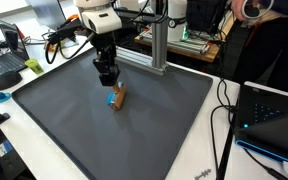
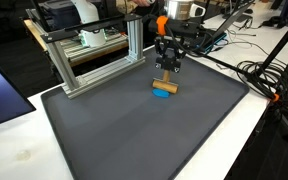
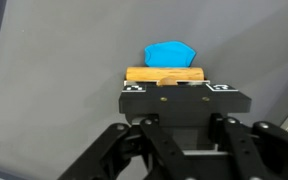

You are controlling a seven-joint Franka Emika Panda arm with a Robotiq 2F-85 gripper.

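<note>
The end effector (image 3: 171, 88) points down over the middle of a dark gray mat (image 1: 74, 125) that covers the desk (image 1: 189, 165). Its fingers are drawn in on the upright handle of a small T-shaped wooden roller. In the wrist view the roller's cylinder lies crosswise just below the fingertips. A blue piece (image 3: 170, 54) with a rounded, angular outline sits just beyond the cylinder, touching its far long edge. In both exterior views the cylinder hangs below the fingertips just above the mat, slightly tilted, with the blue piece (image 2: 163, 94) on the mat directly beside it. Two small white marks sit on the black finger housing (image 3: 134, 88) in the wrist view, too small to read. Behind the mat stands an aluminium frame (image 2: 94, 55). A dark laptop (image 1: 269, 115) and black cables (image 1: 224, 110) lie off the mat's edge, and no lettering on them is legible.
</note>
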